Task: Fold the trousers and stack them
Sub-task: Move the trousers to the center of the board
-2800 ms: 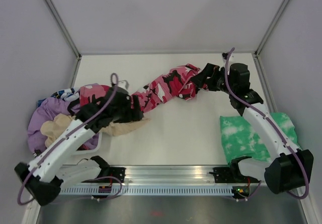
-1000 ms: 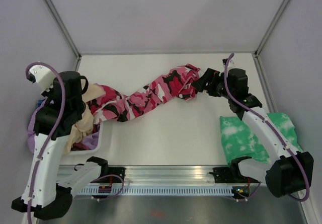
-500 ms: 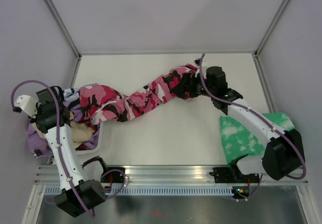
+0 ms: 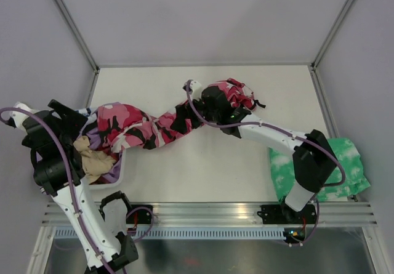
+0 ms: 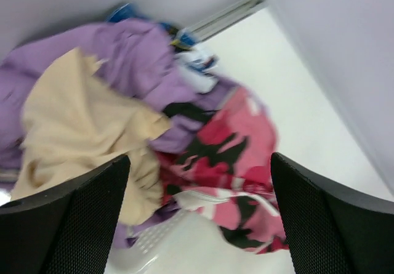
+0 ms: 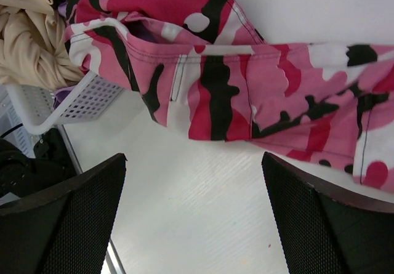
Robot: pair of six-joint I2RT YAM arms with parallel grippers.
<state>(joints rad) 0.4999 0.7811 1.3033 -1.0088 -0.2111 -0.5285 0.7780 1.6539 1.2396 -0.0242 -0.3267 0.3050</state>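
white table, pale walls (trousers sprawled across the table)

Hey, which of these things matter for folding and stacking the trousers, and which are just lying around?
For the job: trousers.
Just lying about: green tie-dye garment, beige cloth, lilac cloth, white basket.

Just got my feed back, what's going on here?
The trousers lie unfolded, strung from the basket at the left across the table. The left gripper hangs open over the clothes in the basket; the right gripper hangs open over the trousers. Neither holds anything. A folded green garment lies at the near right.
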